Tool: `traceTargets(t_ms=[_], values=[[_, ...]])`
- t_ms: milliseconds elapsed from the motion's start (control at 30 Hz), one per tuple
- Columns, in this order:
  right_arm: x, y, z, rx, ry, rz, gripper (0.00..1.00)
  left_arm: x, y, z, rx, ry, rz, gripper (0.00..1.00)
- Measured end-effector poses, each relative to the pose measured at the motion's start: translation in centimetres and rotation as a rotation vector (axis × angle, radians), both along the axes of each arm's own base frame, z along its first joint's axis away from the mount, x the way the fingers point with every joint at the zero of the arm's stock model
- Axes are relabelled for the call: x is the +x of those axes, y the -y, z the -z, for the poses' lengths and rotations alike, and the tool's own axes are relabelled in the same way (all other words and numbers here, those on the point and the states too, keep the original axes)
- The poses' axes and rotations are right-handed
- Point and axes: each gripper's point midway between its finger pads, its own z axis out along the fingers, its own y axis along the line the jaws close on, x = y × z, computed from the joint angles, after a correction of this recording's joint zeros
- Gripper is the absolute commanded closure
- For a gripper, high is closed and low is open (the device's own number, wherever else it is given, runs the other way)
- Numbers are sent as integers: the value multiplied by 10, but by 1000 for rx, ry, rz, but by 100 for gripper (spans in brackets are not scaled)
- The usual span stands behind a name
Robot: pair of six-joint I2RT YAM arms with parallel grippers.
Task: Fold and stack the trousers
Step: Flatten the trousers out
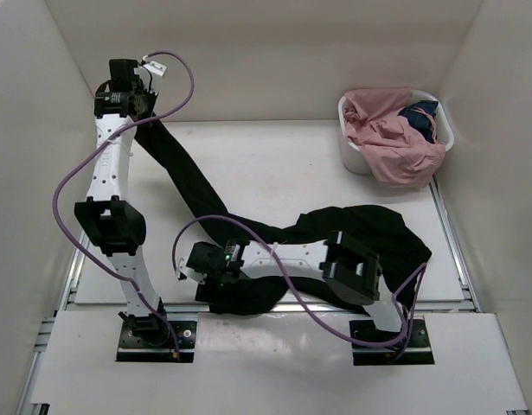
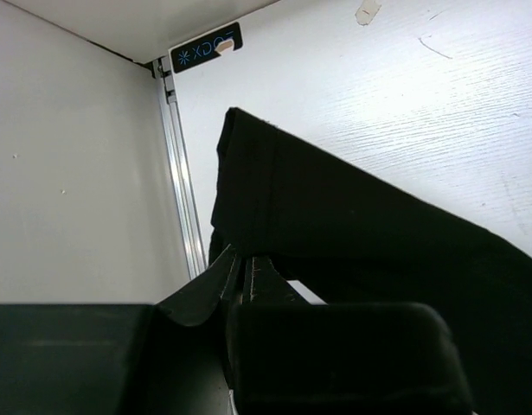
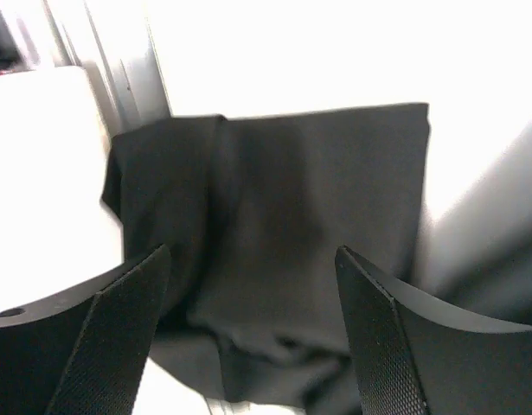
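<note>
Jaws of the left gripper [image 2: 244, 259] are pressed together on one leg hem of the trousers [image 1: 189, 180]. Right gripper [image 3: 251, 255] jaws stand spread above soft, matte black folds. Both legs stretch across the white grained table [image 1: 274, 156], enclosed by plain white walls [image 1: 41, 130].

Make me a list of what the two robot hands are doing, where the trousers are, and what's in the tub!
left gripper: shut, pinching one end of the trousers at the far left
right gripper: open, over the bunched part near the front edge
trousers: not folded, strung across the table from far left to near right
tub: white, far right, holding pink cloth and a dark blue thing
</note>
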Motion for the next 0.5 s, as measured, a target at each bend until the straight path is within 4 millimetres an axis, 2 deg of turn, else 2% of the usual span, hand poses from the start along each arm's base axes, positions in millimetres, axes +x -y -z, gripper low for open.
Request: traceTargets(t_ms=[100,133,233,267,333,367,400,433,500], values=[[-3,5,32,-70,-37,10,27,0,2,0,-8,4,-4,86],[-4,0,30,-53,-45,28,35,0,3,-2,-14,11,-1,86],[1,-1,30,-42,-64,89,47,-8,7,-6,-27,14,9,86],[4,0,30,-41,-70,107,57,-11,9,-7,-30,15,12,86],[10,1,31,-47,-80,140,70,-17,11,-13,-33,23,19,86],[12,1,31,-50,-82,150,86,-20,13,-16,-35,28,24,86],[15,0,30,-53,-85,160,95,-23,14,-19,-37,32,29,86],[19,0,30,-55,-84,175,100,-24,16,-22,-38,40,32,86],[28,-2,29,-55,-75,195,100,-28,16,-31,-39,58,35,86]])
